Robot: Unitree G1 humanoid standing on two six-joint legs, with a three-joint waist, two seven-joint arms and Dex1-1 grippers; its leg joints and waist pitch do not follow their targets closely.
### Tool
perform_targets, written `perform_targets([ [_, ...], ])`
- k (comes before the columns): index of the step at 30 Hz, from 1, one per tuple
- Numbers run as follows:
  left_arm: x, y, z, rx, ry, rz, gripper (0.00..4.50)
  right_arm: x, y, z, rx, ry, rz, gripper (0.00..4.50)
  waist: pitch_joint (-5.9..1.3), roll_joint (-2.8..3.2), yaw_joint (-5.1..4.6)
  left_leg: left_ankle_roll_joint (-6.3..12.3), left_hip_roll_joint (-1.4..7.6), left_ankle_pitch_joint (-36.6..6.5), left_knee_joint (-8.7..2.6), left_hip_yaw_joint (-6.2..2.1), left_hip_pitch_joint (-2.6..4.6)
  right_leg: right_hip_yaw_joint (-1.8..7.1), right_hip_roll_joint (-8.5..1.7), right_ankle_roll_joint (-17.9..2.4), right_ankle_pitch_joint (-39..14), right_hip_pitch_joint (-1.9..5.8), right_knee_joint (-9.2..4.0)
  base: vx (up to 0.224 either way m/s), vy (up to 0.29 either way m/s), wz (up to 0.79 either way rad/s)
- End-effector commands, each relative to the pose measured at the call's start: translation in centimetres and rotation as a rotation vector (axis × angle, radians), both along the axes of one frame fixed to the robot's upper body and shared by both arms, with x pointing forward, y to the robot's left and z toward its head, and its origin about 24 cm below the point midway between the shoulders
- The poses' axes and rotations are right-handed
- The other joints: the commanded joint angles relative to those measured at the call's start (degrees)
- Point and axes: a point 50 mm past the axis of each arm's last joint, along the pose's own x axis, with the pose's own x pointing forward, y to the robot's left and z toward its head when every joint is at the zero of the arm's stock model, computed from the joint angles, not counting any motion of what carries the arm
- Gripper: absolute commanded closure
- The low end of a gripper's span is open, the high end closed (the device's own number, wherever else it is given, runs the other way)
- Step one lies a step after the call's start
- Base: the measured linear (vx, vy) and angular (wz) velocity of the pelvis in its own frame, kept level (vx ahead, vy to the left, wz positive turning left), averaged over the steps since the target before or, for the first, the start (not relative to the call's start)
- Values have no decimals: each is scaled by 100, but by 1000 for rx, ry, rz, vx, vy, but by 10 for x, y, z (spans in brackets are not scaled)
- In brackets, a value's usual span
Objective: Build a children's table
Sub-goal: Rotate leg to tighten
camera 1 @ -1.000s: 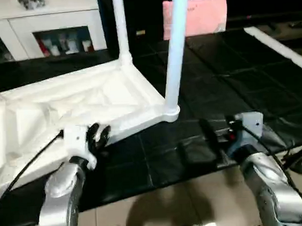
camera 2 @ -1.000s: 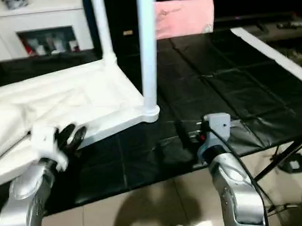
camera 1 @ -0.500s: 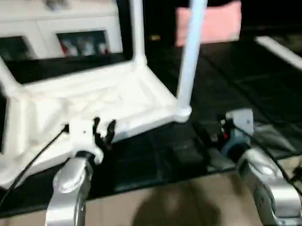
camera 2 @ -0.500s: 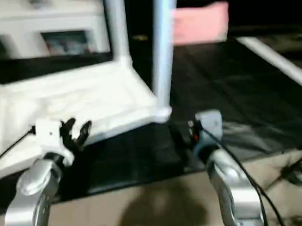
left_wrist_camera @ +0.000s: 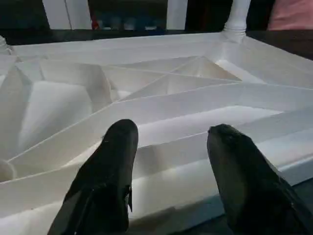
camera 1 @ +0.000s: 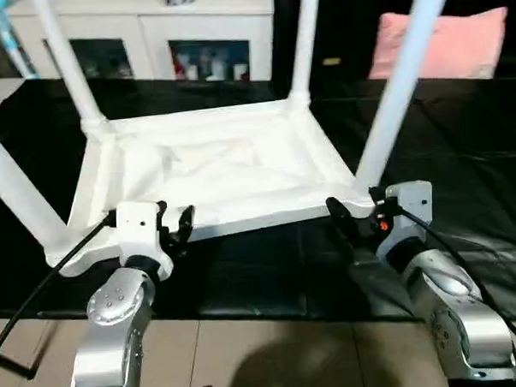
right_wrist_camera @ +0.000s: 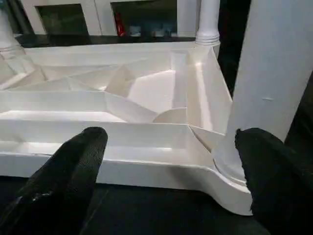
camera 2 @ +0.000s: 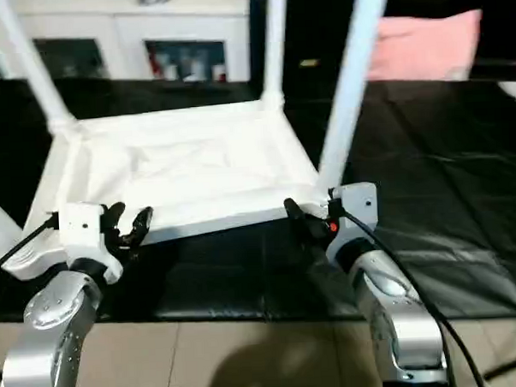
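The children's table lies upside down on the black mat, its ribbed tabletop (camera 1: 214, 165) facing up. Legs stand in the corner sockets: far left (camera 1: 64, 65), far right (camera 1: 303, 46), near right (camera 1: 399, 93) and near left (camera 1: 14, 195). My left gripper (camera 1: 175, 221) is open at the near rim, left of the middle; the rim's edge lies between its fingers. My right gripper (camera 1: 353, 213) is wide open at the near right corner. The foot of the near right leg (right_wrist_camera: 264, 98) rises just past one finger (right_wrist_camera: 274, 181).
A white cabinet (camera 1: 148, 27) with glass doors stands behind the mat. A pink cushion (camera 1: 440, 44) lies at the back right. The black mat (camera 1: 471, 158) runs on to the right. Tiled floor (camera 1: 274, 356) shows below the mat's near edge, and cables trail from both wrists.
The camera has swung, so the whole table now shows. My left gripper's fingers stand a little wider apart. My right gripper is closer to the near right corner.
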Motion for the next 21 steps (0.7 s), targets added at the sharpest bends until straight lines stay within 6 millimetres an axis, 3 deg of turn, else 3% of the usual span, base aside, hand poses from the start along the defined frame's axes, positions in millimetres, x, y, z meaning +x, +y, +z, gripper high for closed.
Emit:
perform_targets([
  [1, 3, -2, 6, 18, -21, -4, 190, -1, -1, -2, -2, 4, -1, 0, -427, -2, 1, 139, 297, -716, -500, -65, 30, 264, -203, -1057, 28, 190, -330, 0, 0, 0],
  [4, 3, -1, 6, 21, -18, -4, 190, -1, -1, -2, 2, 4, -12, 0, -456, -13, 7, 277, 288, -405, -451, -10, 39, 278, -183, -1176, 453, 188, -298, 0, 0, 0],
  [7, 3, -1, 6, 19, -13, -6, 190, -2, -5, -2, 5, 7, -52, 0, -430, -39, 13, 301, 300, -546, -470, 28, 43, 297, -172, -1217, 198, 161, -320, 0, 0, 0],
  [10, 3, -1, 6, 22, -9, -7, 190, -4, -8, -2, 11, -3, -81, 0, -385, -17, 6, 76, 331, -1223, -534, 42, 84, 329, -154, -1124, -716, 108, -402, 0, 0, 0],
  [12, 4, -1, 6, 27, -7, -9, 190, -5, -9, -2, 7, -10, -80, 0, -372, -4, 4, -49, 333, -1464, -552, 38, 94, 343, -142, -1028, -989, 86, -433, 0, 0, 0],
  [21, 4, -1, 6, 27, -7, -9, 190, -5, -9, -2, 7, -10, -80, 0, -353, -22, -1, -200, 320, -1825, -582, 25, 92, 355, -132, -826, -1499, 34, -493, 0, 0, 0],
])
